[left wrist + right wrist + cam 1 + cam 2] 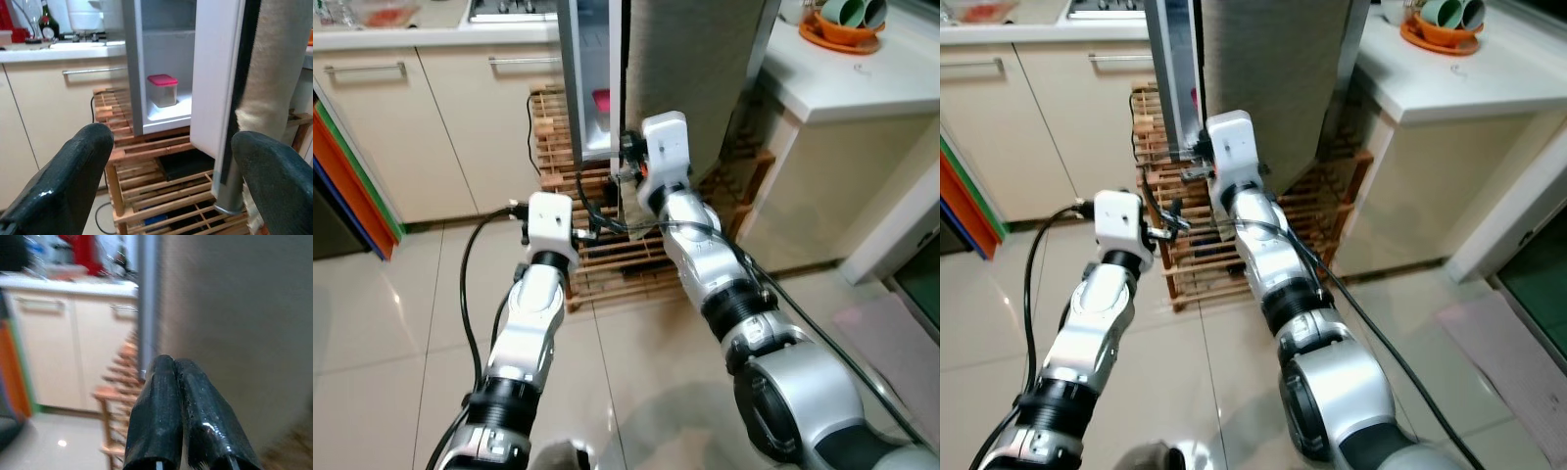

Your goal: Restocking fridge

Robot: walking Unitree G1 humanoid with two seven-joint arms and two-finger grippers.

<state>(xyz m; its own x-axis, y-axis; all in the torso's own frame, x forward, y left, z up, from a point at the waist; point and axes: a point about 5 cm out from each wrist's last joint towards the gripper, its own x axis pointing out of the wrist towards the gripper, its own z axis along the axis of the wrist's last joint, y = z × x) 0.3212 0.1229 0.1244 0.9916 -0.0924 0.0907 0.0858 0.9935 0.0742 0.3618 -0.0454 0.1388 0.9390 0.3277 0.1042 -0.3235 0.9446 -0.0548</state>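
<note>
Two grippers are up in front of you, both aimed at the fridge [597, 78]. Your right gripper [188, 416] has its fingers pressed together with nothing between them; it sits right at the lower edge of the fridge door [217, 73], w/ the door's grey front just ahead of the tips. Whether the tips touch the door cannot be told. Your left gripper [171, 181] has its fingers [68, 181] spread wide apart and holds nothing; it hangs lower than the right one and to its left, short of the fridge.

The door stands part open. Thru the gap, straight ahead of the left gripper and above it, you see a clear tub with a pink lid [162, 89] standing upright on the white bottom shelf inside, well apart from both grippers. The fridge rests on a wooden slatted rack [607, 255]; the rack's slats lie just below and beyond both grippers. A black cable [470, 284] loops along your left arm.

Left of the left gripper runs a row of cream cabinets [411, 127] under a white worktop. Right of the right gripper, a white counter [862, 78] carries an orange tray [837, 34] w/ green cups [847, 12]. Floor [372, 372] is glossy pale tile.
</note>
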